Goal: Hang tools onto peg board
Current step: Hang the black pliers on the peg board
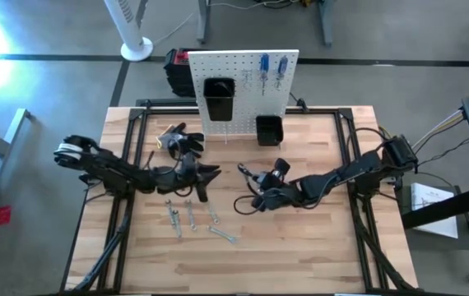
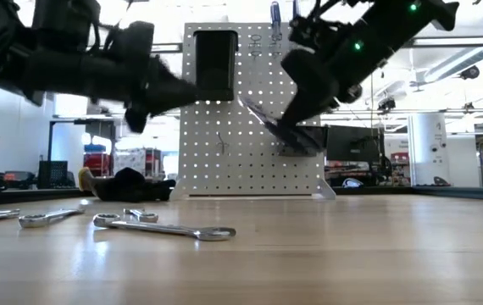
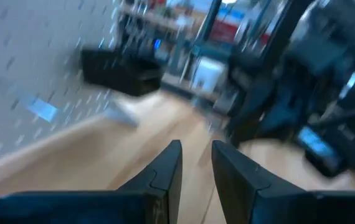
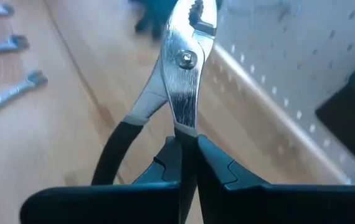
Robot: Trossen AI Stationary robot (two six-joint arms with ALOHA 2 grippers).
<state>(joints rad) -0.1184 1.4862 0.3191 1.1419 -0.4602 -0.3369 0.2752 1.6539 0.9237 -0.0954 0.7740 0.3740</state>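
The white peg board stands upright at the table's far middle, with two black bins and two blue-handled screwdrivers hanging on it. My right gripper is shut on a pair of dark-handled pliers and hovers mid-table in front of the board. My left gripper is left of it, pointing level toward the right arm. Its fingers stand slightly apart with nothing between them. Several silver wrenches lie flat on the table in front of it. My right gripper pinches one handle of the pliers between its two fingers, just behind the pivot. The other dark handle swings free to one side. The silver jaws point on ahead along the fingers. The pliers are lifted clear of the table.
Black work gloves lie left of the board's foot. The wrenches show on the left in the low view. A loop of cable hangs by the right arm. The near part of the wooden table is bare.
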